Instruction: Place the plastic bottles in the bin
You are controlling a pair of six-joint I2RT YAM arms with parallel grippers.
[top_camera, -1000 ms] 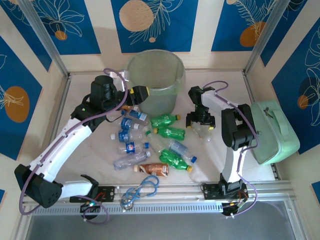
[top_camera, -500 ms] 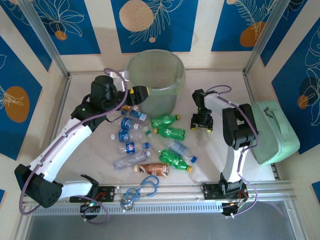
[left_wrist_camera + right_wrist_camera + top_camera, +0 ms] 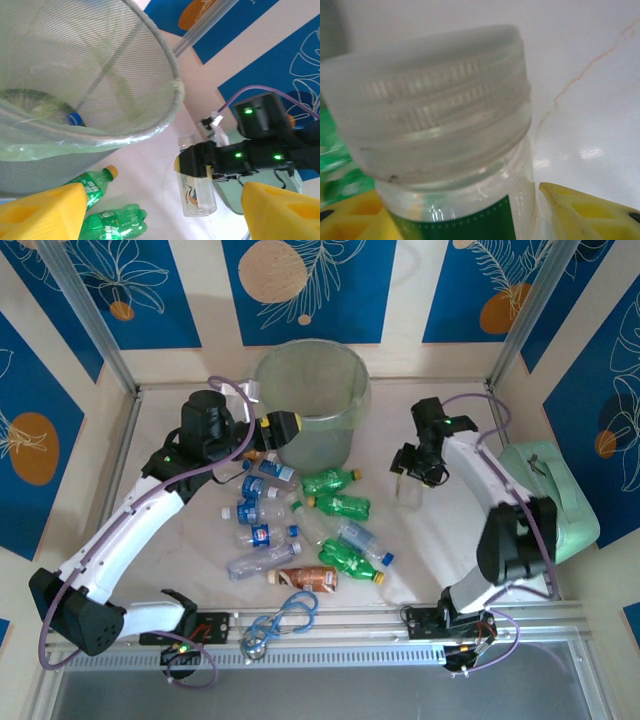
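- White tabletop [image 3: 180, 540], blue leaf-print walls around it.
- Left arm reaches far; left gripper [image 3: 287, 427] sits just beside the bin [image 3: 335, 400] wall, yellow fingers spread wide, nothing between them.
- Right arm arches over; right gripper [image 3: 410, 470] is clamped on 1 clear bottle [image 3: 445, 150]: white cap up, green label, right of the bin.
- Loose bottles [image 3: 340, 505] lie between the arms.
- 1 blue-capped bottle [image 3: 74, 119] is inside the bin.

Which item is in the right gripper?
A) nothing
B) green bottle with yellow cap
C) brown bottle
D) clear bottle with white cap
D: the right gripper is closed around the neck of a clear bottle, and the right wrist view shows its ribbed white cap between the yellow fingers.
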